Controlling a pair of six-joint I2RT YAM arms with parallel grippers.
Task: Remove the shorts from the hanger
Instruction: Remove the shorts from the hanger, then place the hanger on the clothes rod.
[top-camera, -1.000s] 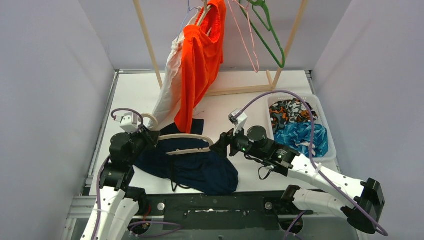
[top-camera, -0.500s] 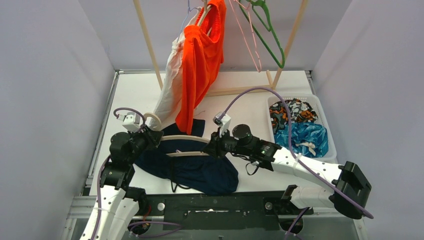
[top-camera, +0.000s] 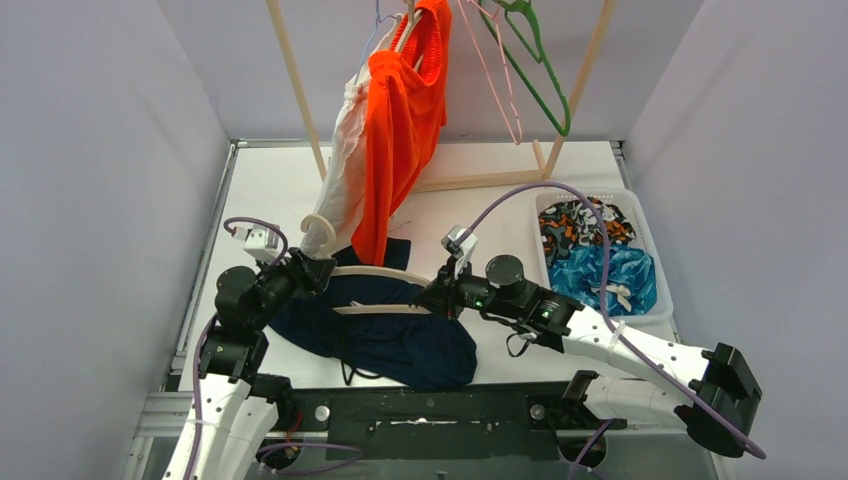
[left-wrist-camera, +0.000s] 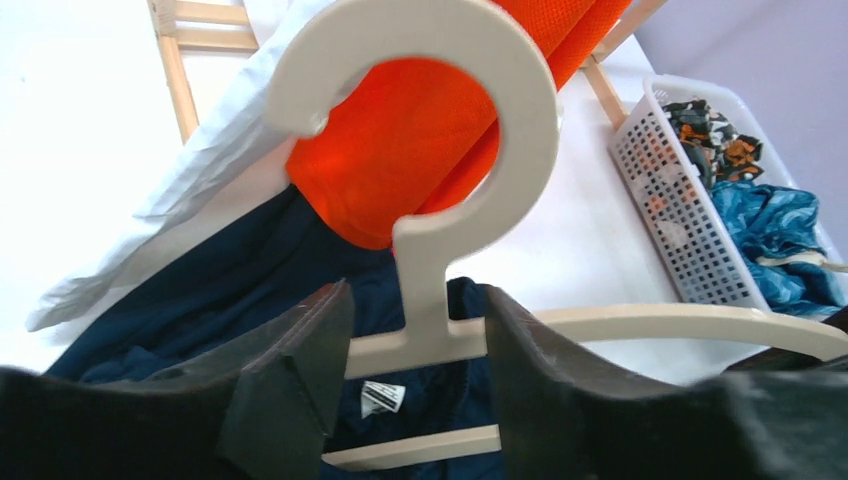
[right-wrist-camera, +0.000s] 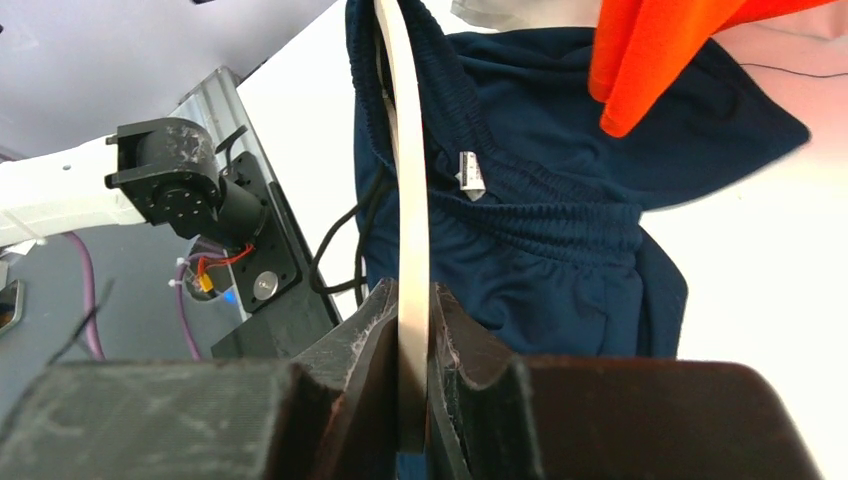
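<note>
The dark navy shorts (top-camera: 385, 338) lie on the table, still threaded on a cream hanger (top-camera: 372, 275). My left gripper (top-camera: 318, 268) is open. Its fingers stand either side of the hanger's neck (left-wrist-camera: 425, 300) below the hook, without touching it. My right gripper (top-camera: 432, 292) is shut on the hanger's right end (right-wrist-camera: 410, 230), with the navy shorts (right-wrist-camera: 560, 200) behind it. Bright orange shorts (top-camera: 400, 120) and white shorts (top-camera: 340, 170) hang on the rack.
The wooden rack (top-camera: 300, 90) stands at the back with empty green (top-camera: 540, 70) and pink (top-camera: 495, 80) hangers. A white basket (top-camera: 655, 262) at the right holds the camouflage shorts (top-camera: 580, 220) and the blue leaf-patterned shorts (top-camera: 600, 275).
My right gripper moved in from the right and shut on the hanger's end. My left gripper opened and let go of the hanger's neck. The hook shifted a little to the right.
</note>
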